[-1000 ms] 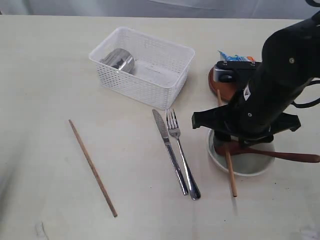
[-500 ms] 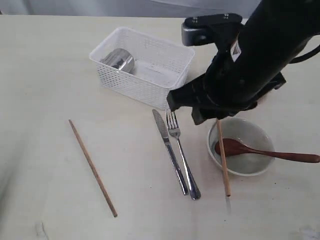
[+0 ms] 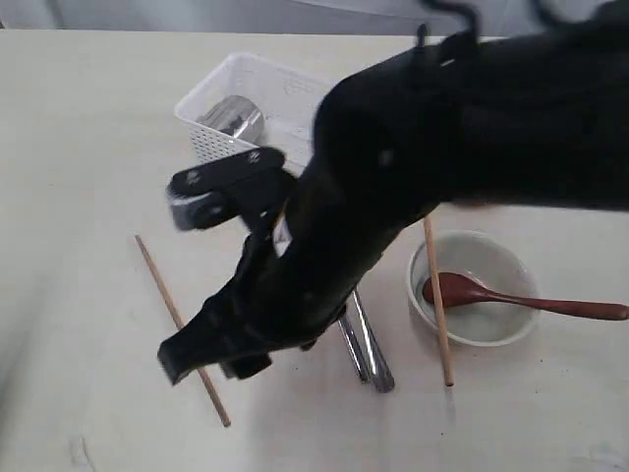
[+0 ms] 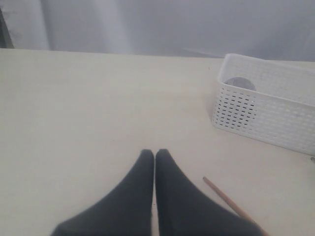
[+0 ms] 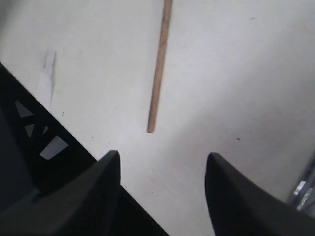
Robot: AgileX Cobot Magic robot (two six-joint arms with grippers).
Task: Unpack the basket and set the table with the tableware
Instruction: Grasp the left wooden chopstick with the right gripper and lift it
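Looking through the right wrist view, we see the right jaws spread wide, empty, near a thin wooden chopstick on the pale worktop. From outside, the black arm hides part of the white lattice basket, a shiny steel cup inside. Our left jaws sit pressed together, holding nothing.

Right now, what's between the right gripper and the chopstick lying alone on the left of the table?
Only bare table, in the right wrist view: the open right gripper hangs just short of the chopstick.
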